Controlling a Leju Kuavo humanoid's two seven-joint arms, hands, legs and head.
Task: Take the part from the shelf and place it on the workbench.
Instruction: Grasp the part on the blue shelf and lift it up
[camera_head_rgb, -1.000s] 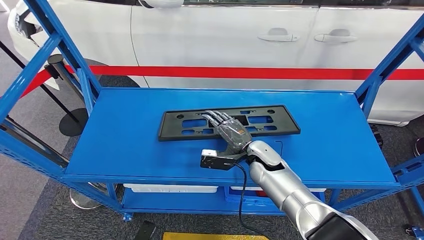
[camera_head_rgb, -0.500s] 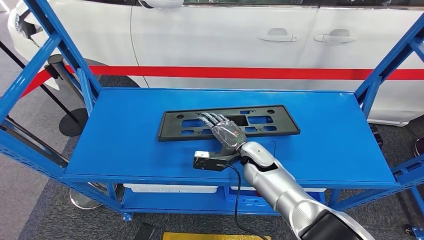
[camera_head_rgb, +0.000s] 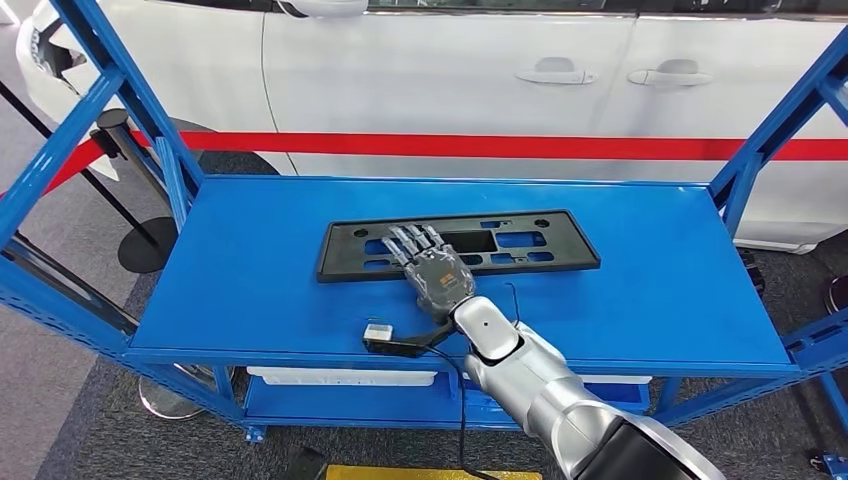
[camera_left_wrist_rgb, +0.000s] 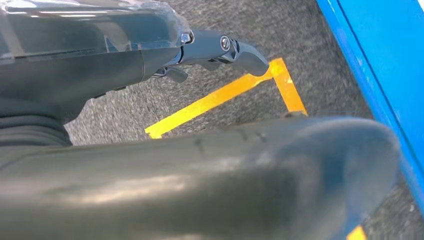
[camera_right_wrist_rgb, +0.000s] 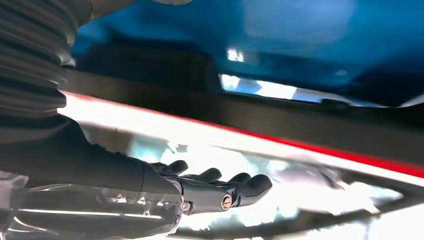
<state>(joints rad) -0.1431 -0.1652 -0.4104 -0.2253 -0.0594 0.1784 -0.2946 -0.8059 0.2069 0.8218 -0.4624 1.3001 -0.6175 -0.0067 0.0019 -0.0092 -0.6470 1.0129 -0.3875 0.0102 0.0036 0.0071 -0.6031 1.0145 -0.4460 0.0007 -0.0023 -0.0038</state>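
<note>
The part, a long black plastic frame (camera_head_rgb: 540, 245) with cut-outs, lies flat on the blue shelf top (camera_head_rgb: 250, 280). My right hand (camera_head_rgb: 430, 268) reaches in from the near side, palm down, with its fingers stretched flat over the frame's near edge left of its middle. Whether they press on it I cannot tell. In the right wrist view the fingers (camera_right_wrist_rgb: 250, 186) are straight and hold nothing. My left hand (camera_left_wrist_rgb: 150, 55) hangs over grey floor beside the shelf's blue edge (camera_left_wrist_rgb: 380, 65), fingers loosely extended and holding nothing.
A white car (camera_head_rgb: 450, 70) stands close behind the shelf, with a red barrier belt in front of it. Slanted blue uprights (camera_head_rgb: 120, 90) rise at both ends. A stanchion's black base (camera_head_rgb: 145, 245) sits at the left. A white bin (camera_head_rgb: 340, 377) is on the lower shelf. Yellow floor tape (camera_left_wrist_rgb: 215, 100) runs near the shelf.
My right hand and forearm have slid to the left along the frame's near edge, and the wrist has dropped closer to the shelf front. The frame has not moved.
</note>
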